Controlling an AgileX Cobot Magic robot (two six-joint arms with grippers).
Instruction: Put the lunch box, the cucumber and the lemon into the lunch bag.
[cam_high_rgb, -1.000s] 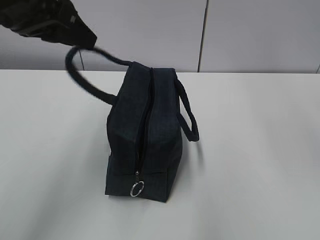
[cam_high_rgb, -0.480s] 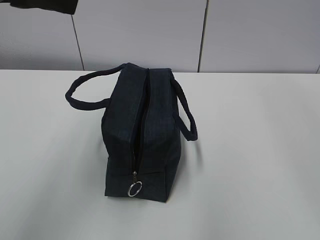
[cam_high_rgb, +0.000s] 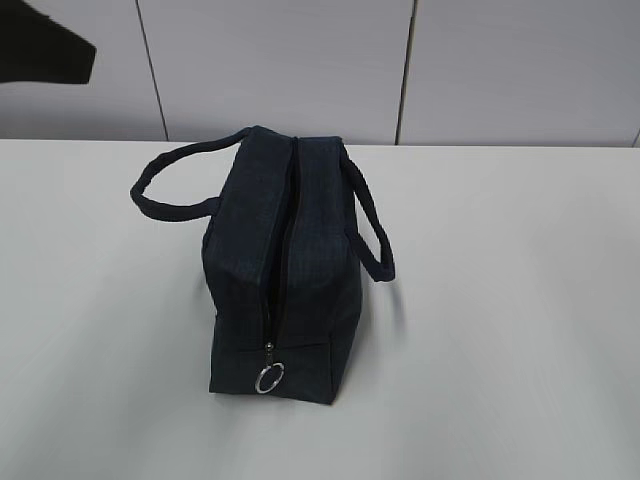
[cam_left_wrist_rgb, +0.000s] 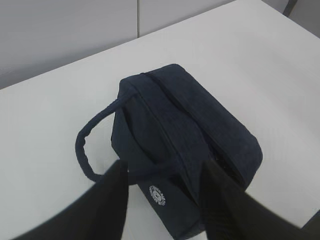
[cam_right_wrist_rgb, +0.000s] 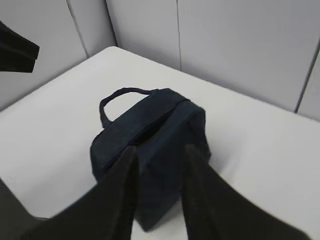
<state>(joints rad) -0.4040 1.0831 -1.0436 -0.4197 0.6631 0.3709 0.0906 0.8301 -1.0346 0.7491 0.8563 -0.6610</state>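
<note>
- Exterior view: one lunch bag stands upright near the middle of the white table, zipper line running from 12 to 6 o'clock along its top, one silver ring pull hanging at the 6 o'clock end.
- Two loop handles are counted: the left handle sticks out toward 9 o'clock, and the right handle droops toward 3 o'clock against the bag's side.
- One round white logo shows on the bag's side in the left wrist view only, partly blurred.
- The bag's inside is hidden; no lunch box, cucumber or lemon can be made out in any view.
- Left gripper: two dark fingers stand moderately apart with nothing between them, held high to the left of the bag; their tips are blurred and their bases are cut off by the lower edge.
- Right gripper: two dark fingers, blurred, with a narrower gap and gripping nothing, away from the bag.
- A dark arm part shows at 10 o'clock in the exterior view, cut off by the frame.
- Grey wall panels stand behind the table.
</note>
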